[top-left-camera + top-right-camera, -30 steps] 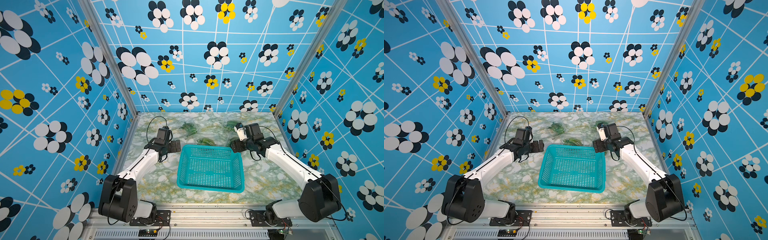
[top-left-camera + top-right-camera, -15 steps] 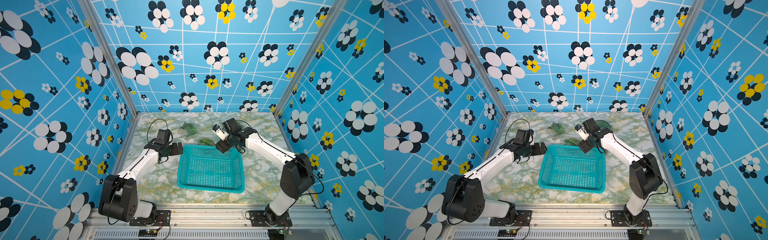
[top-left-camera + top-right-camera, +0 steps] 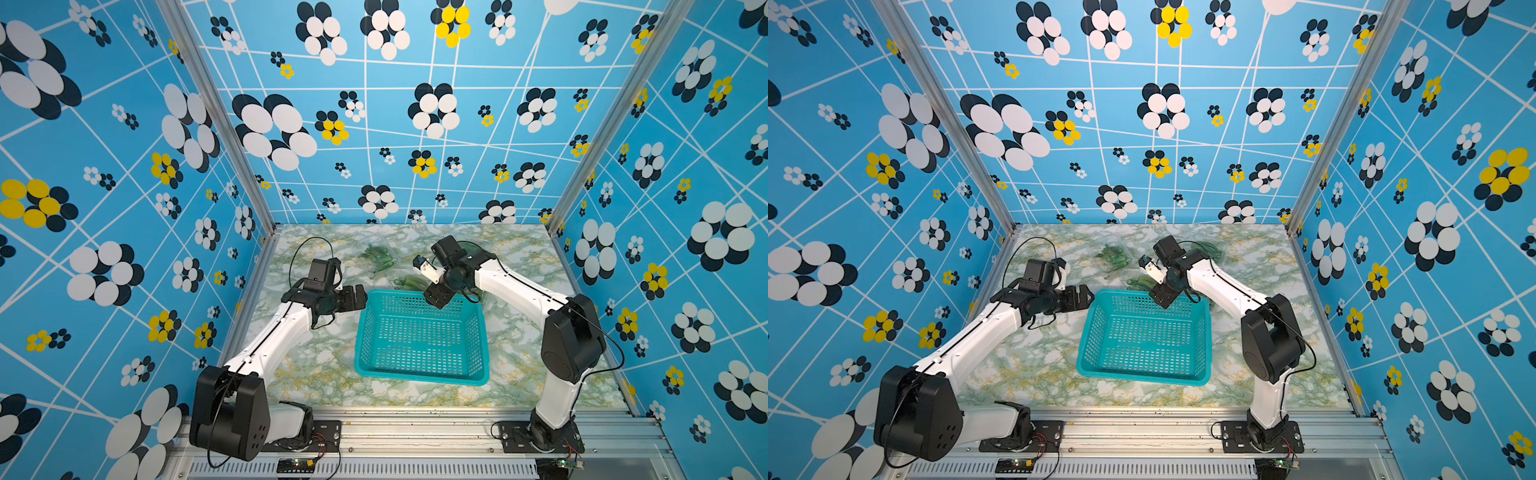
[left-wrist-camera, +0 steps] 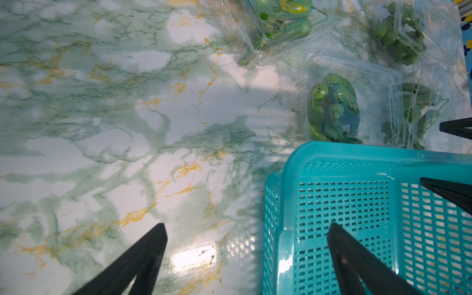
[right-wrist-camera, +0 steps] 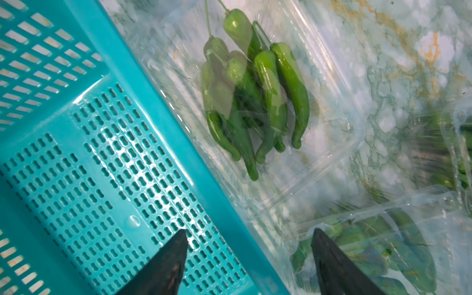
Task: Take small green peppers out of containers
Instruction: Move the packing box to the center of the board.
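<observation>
Small green peppers [image 5: 268,89] lie bunched inside a clear container [image 5: 332,107] just behind the teal basket's far rim [image 5: 153,107]. Another container [image 5: 383,242] with peppers sits by it. My right gripper [image 5: 249,232] is open and empty, one finger over the basket's inside, the other over that second container. In both top views it hovers at the basket's far edge [image 3: 423,279] [image 3: 1152,280]. My left gripper [image 4: 247,227] is open and empty, straddling the basket's far left corner [image 3: 359,297]. More containers of peppers [image 4: 332,109] [image 4: 281,25] lie beyond.
The teal perforated basket [image 3: 419,376] stands mid-table with nothing in it. The containers cluster close together behind it, toward the back wall [image 3: 380,255]. Patterned blue walls close in the table on three sides.
My right arm has swung left from the basket's right side to its far rim, its jaws narrowing a little. My left gripper has edged toward the basket's corner.
</observation>
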Controlling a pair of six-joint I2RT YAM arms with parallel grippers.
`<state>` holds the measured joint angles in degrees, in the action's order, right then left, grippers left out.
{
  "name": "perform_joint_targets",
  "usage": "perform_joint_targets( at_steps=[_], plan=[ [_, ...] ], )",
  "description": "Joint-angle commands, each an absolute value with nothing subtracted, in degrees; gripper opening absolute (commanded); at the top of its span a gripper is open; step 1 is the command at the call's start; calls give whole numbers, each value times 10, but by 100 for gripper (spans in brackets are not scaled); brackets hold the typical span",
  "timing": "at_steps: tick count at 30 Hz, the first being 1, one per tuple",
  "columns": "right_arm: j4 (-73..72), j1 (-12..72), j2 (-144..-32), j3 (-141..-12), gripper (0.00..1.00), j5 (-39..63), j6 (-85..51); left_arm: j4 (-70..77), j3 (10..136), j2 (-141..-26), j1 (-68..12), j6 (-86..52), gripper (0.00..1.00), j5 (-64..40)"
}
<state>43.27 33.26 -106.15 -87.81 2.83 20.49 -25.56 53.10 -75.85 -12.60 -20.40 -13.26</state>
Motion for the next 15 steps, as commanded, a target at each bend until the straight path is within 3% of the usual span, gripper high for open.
perform_joint_targets(
  at_steps=[1, 13, 15],
  plan=[
    [460, 334, -1082, -889, 77, 55, 213, -268, 526, -748, -123, -215, 100, -154],
    [437, 338, -1074, -844, 60, 17, 175, -274, 513, -795, -179, -223, 100, -169],
    [429, 338, -1071, -830, 51, 7, 167, -268, 502, -795, -190, -229, 99, -170]
  ],
)
